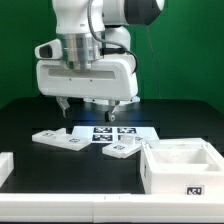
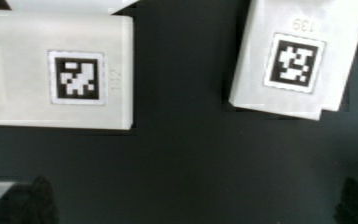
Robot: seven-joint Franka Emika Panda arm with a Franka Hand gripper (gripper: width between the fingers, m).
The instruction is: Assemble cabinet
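Early step by my read: nothing is joined yet, this is the pick phase for a panel. The cabinet box [image 1: 165,178] sits open side up on the bench [image 1: 25,115] at the exterior view's right, well apart from the arm. The loose panels lie flat in front of the marker board [image 1: 112,130]: one panel [image 1: 50,137] toward the exterior view's left, a second panel [image 1: 122,148] just beside the box. Another white piece [image 1: 5,165] is cut off at the left edge, so you can't tell which part it is.

The pincer [image 1: 89,106] hangs above the panels with its jaws spread wide, released, gripping nothing and touching nothing.

The wrist view shows two tagged panels, a larger one [image 2: 60,75] and a narrower one [image 2: 297,65], apart with bare bench between them. Neither is centred under the pincer, and you can't tell for sure which maps to which panel outside.

Next move, as I judge it: pick your panel, shift sideways to centre on it, line the jaws across its short edges, then descend. The panels lie flat, so the grip has little edge to work with; expect slip risk.
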